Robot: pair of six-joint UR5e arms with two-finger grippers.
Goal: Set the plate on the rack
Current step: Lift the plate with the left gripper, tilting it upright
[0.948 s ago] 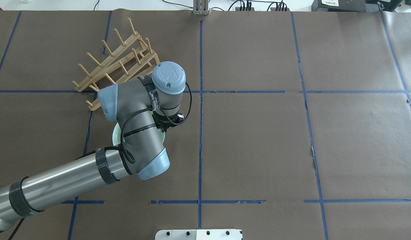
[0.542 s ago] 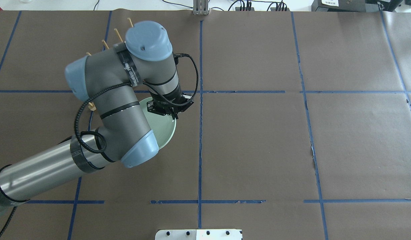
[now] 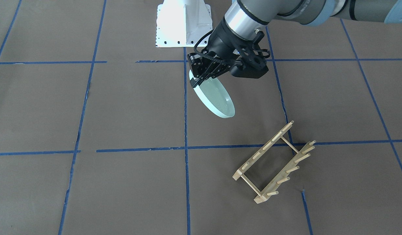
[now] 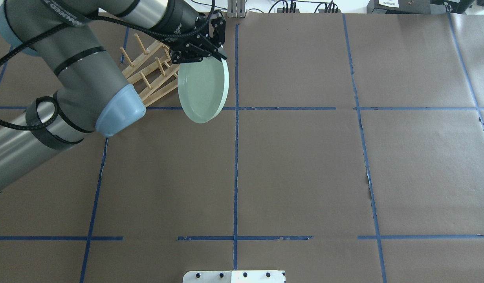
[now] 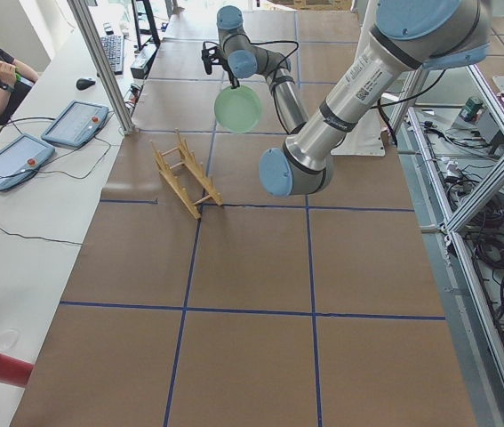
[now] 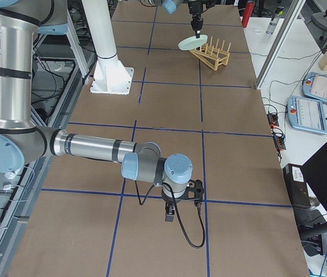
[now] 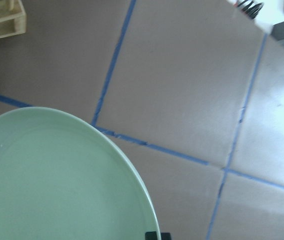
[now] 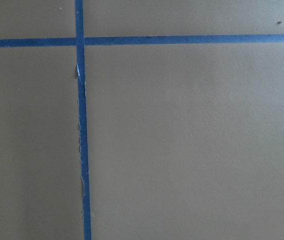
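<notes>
My left gripper [image 4: 211,54] is shut on the rim of the pale mint-green plate [image 4: 202,91] and holds it in the air, tilted steeply on edge. The gripper [image 3: 198,79] clamps the plate [image 3: 216,97] at its upper rim. The plate fills the lower left of the left wrist view [image 7: 56,185]. The light wooden rack [image 3: 274,163] lies on the brown paper, apart from the plate. My left arm partly hides the rack [image 4: 151,72]. My right gripper [image 6: 170,214] hangs over the table, about midway between its near and far edges. It is wide open.
The robot's white base plate [image 3: 183,24] stands at the table's near edge [image 4: 234,276]. Blue tape lines [image 4: 236,157] cross the brown paper. A metal post [image 4: 236,10] and cables sit at the far edge. Tablets [image 5: 74,124] and an operator are beside the table.
My left arm has lifted the plate off the table, carried it toward the far edge beside the rack and tilted it up on edge. The rack has not moved.
</notes>
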